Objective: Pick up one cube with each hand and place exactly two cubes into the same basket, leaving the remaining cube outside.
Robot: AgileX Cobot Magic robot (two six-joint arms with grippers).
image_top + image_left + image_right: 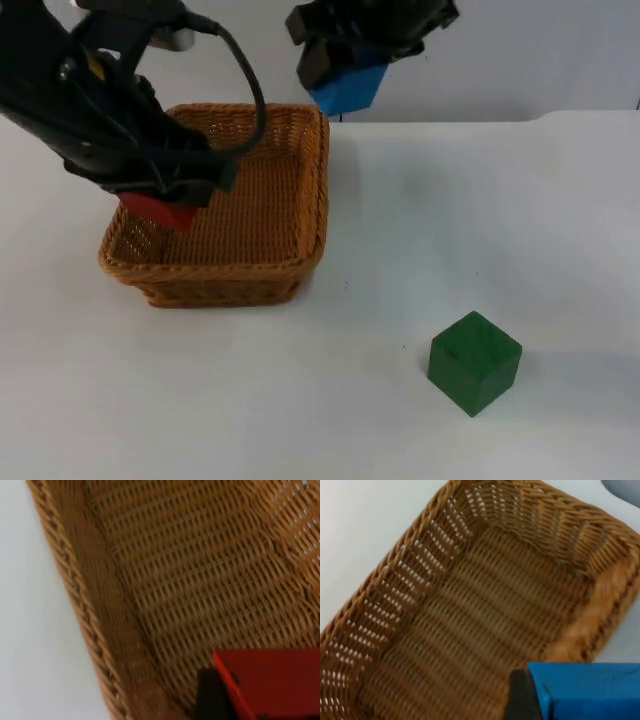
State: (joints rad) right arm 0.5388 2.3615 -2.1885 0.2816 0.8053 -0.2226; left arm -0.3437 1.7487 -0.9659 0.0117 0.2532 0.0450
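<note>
Spanning the whole scene, the white table (500,200) carries 1 wicker basket (300,262) at its left side, toward the far edge. No cube lies on the basket floor.

The left gripper (165,195) hangs over the basket's left part, just above the near-left wall, its fingers closed on the red cube (160,210). From the left wrist, the red cube (272,682) sits above the woven floor, not yet resting on it.

The right gripper (350,60) is poised above the basket's far-right corner, clamped on the blue cube (348,88). From the right wrist, the blue cube (590,690) is over the basket rim (600,610).

The green cube (475,362) stands alone on the table, near and to the right, well apart from the basket.

Status: 2 cubes picked, 0 placed. Remaining: lower and release both; leave green outside.
</note>
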